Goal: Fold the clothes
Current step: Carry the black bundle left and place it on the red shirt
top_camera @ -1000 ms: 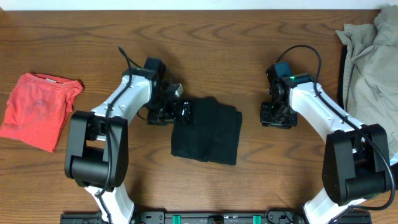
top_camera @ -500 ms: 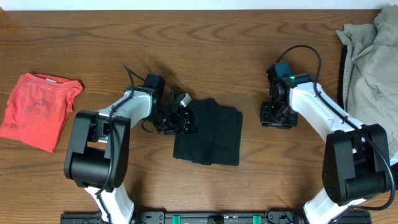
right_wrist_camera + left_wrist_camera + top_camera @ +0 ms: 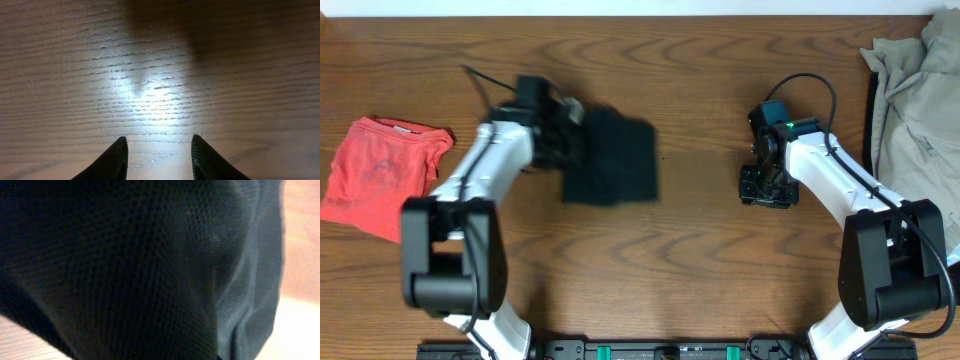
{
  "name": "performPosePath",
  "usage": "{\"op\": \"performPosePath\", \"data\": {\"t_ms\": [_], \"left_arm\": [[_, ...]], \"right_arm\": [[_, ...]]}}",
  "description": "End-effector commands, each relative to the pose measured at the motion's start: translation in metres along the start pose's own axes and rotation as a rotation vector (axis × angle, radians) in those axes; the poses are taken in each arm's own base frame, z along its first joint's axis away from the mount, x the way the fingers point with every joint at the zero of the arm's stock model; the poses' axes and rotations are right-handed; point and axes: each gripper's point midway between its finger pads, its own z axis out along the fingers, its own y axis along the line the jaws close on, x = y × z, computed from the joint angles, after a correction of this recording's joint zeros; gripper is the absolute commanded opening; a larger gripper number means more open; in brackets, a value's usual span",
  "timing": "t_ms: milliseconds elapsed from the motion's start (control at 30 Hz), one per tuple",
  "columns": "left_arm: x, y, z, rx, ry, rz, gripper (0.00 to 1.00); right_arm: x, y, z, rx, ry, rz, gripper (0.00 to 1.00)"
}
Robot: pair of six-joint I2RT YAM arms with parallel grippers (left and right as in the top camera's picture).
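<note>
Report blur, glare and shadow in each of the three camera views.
Overhead: the left arm and the black cloth are smeared with blur, while the right arm is sharp. Left wrist: the cloth fills the frame, dark and soft at the edges. Right wrist: white glare on the table, with shadow across the top.

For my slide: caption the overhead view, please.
Left gripper holds the black garment mid-table; right gripper hangs open over bare table; red shirt lies far left.

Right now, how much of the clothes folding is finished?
Done: the red shirt lies folded at the left. In hand: the folded black garment, at the left gripper. Left: the crumpled beige clothes pile; the right gripper hangs open over bare wood.
</note>
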Motion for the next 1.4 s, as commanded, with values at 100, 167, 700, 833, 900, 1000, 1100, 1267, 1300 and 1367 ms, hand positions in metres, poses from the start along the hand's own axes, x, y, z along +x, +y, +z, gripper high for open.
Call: {"op": "performPosePath", "data": {"t_ms": [100,167,700,833,900,1000,1100,1267,1300,1367], "left_arm": [[-0.061,0.12,-0.087,-0.455,-0.291,-0.161,0.06],[-0.071,0.154,-0.107,-0.522,-0.368,-0.221,0.06],[-0.025,0.321,-0.193,-0.67,-0.564,-0.606,0.13],[-0.01,0.331,-0.185,-0.648,-0.527,-0.657,0.35],[-0.006,0.333,-0.184,-0.648,-0.514,-0.668,0.41],[-0.003,0.333,-0.183,-0.648,-0.505,-0.673,0.63],[-0.002,0.333,-0.182,-0.646,-0.495,-0.675,0.98],[-0.002,0.333,-0.182,-0.644,-0.499,-0.684,0.98],[-0.002,0.332,-0.182,-0.64,-0.504,-0.699,0.98],[-0.004,0.329,-0.18,-0.611,-0.514,-0.711,0.98]], "right_arm": [[-0.004,-0.002,-0.008,0.004,-0.029,-0.01,0.4],[-0.004,-0.002,-0.008,0.004,-0.029,-0.01,0.4],[0.002,-0.004,-0.008,0.013,-0.006,-0.01,0.4],[0.003,-0.005,-0.008,0.015,-0.001,-0.014,0.4],[0.004,-0.005,-0.008,0.016,0.002,-0.025,0.4],[0.004,-0.005,-0.008,0.016,0.002,-0.032,0.4],[0.003,-0.005,-0.008,0.016,0.0,-0.032,0.41],[0.002,-0.004,-0.008,0.014,-0.005,-0.032,0.42],[0.002,-0.004,-0.008,0.013,-0.006,-0.032,0.42],[0.0,-0.004,-0.008,0.011,-0.013,-0.032,0.43]]}}
